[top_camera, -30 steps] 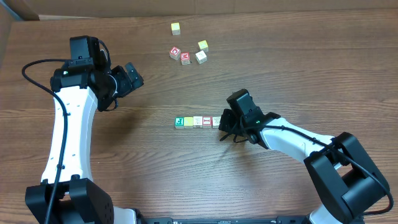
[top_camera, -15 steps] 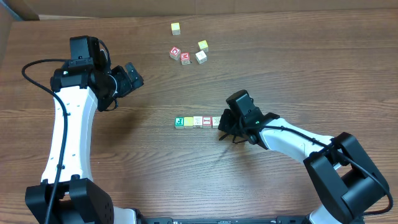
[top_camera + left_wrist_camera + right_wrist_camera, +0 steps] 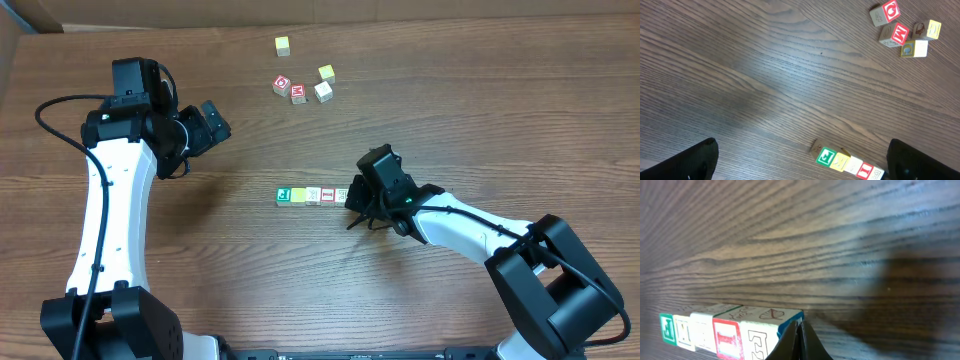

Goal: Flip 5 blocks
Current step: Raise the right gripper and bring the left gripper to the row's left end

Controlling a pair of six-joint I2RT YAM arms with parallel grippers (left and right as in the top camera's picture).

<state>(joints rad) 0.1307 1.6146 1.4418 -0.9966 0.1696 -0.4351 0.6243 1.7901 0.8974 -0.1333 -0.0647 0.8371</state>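
A brown wood-grain table [image 3: 300,290] fills the scene. The white-and-black left arm [image 3: 105,200] reaches up the left side. Its left gripper [image 3: 213,122] hangs above bare wood with its black fingers [image 3: 690,162] spread wide and nothing between them. The right arm [image 3: 470,225] stretches in from the lower right. Its right gripper [image 3: 799,335] is pinched closed to a single point, holding nothing, its tip against the right end of the row of 5 small wooden alphabet blocks [image 3: 313,195]. That row lies near the table's middle, faces touching, running green, yellow, cream, red-framed, whitish. Well apart, toward the far edge, sits a cluster of 4 lettered cubes [image 3: 302,87], and beyond it 1 pale-yellow cube [image 3: 283,45].
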